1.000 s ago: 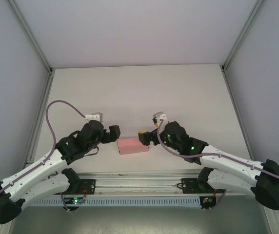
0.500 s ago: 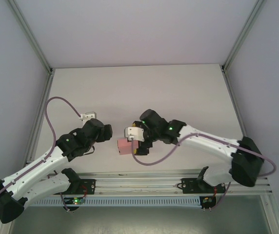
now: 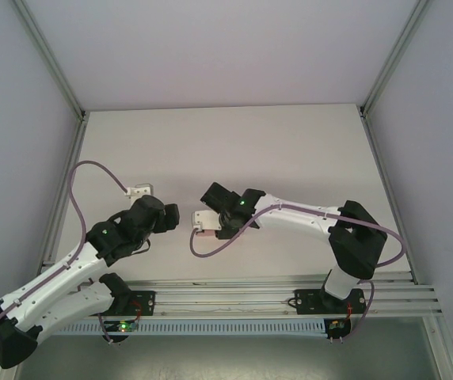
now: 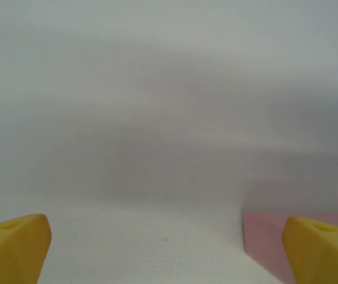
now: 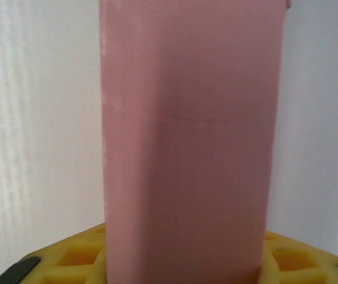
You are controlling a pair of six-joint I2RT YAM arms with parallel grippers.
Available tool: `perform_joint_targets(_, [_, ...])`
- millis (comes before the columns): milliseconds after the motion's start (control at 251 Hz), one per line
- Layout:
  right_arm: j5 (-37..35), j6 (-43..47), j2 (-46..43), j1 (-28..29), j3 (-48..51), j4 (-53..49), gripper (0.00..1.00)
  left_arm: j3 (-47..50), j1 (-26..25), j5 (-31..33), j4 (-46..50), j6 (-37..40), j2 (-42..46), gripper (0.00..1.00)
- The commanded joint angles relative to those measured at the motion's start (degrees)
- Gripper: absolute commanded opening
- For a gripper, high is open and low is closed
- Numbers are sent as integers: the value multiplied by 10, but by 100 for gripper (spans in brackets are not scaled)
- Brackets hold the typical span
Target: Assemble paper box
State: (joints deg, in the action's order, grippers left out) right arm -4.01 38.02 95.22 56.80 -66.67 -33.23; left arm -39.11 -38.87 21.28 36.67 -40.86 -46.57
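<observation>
The paper box (image 5: pixel 189 148) is a small closed pink rectangular box. In the right wrist view it rises from between my yellow fingers (image 5: pixel 68 260), and my right gripper (image 5: pixel 187 263) is shut on it. From above, a pink sliver of the box (image 3: pixel 200 234) shows under the right gripper (image 3: pixel 208 228), near the table's front middle. My left gripper (image 3: pixel 174 215) hangs just left of the box, open, with nothing between its fingertips (image 4: pixel 15 245). A corner of the box (image 4: pixel 263 236) shows low at the right of the left wrist view.
The white table (image 3: pixel 290 150) stretches back to grey enclosure walls with metal corner posts (image 3: pixel 52 67). An aluminium rail (image 3: pixel 226 297) runs along the near edge. Purple cables (image 3: pixel 92 170) loop beside both wrists.
The right arm swung left and turned over the box, closing on it. The left gripper drew back a little to the left.
</observation>
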Motion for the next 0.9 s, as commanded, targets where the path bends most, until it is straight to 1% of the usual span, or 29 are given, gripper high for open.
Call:
perform_joint_targets(0, [-108,-25,-58,6,21,56,30,8,9,24,13,7,19,100])
perform_joint_targets(32, [-150,-26,-70,9,35,91,33,10,8,27,14,6,23,100])
perform_joint_targets(72, [-211,-27,-84,10,59,156,28,11,9,31,14,3,28,100])
perform_joint_targets(96, [-244,-18,-89,11,72,190,27,14,9,31,13,3,31,100])
perform_joint_targets(136, [-284,3,-97,11,97,250,32,16,9,31,11,2,34,100])
perform_joint_targets(180, [-321,37,-97,4,128,334,32,18,9,30,9,2,36,100])
perform_joint_targets(255, [-331,139,-85,3,188,466,34,21,10,27,4,2,37,100])
perform_joint_targets(315, [-308,214,-64,4,239,559,37,23,10,26,-1,1,36,100])
perform_joint_targets(363, [-307,241,-36,5,261,632,37,24,10,26,-1,-1,34,100])
perform_joint_targets(391, [-316,243,-23,4,261,651,37,24,10,26,-1,0,32,100])
perform_joint_targets(427, [-334,245,-4,4,255,654,39,24,10,26,-1,-2,29,100])
perform_joint_targets(483, [-364,243,22,4,244,656,39,23,11,25,0,-4,28,100])
perform_joint_targets(539, [-372,240,42,6,245,659,39,22,11,23,-1,-3,26,100])
perform_joint_targets(579, [-364,237,49,10,253,658,40,22,11,21,-1,-3,25,100])
perform_joint_targets(662, [-345,219,51,17,271,656,50,20,11,22,1,-2,25,100])
perform_joint_targets(714, [-343,201,47,19,271,625,58,21,11,24,1,-3,26,100])
perform_joint_targets(774, [-334,179,43,20,266,579,64,20,11,22,1,-1,27,100])
perform_joint_targets(898, [-307,141,29,23,257,496,80,19,11,19,0,1,28,100])
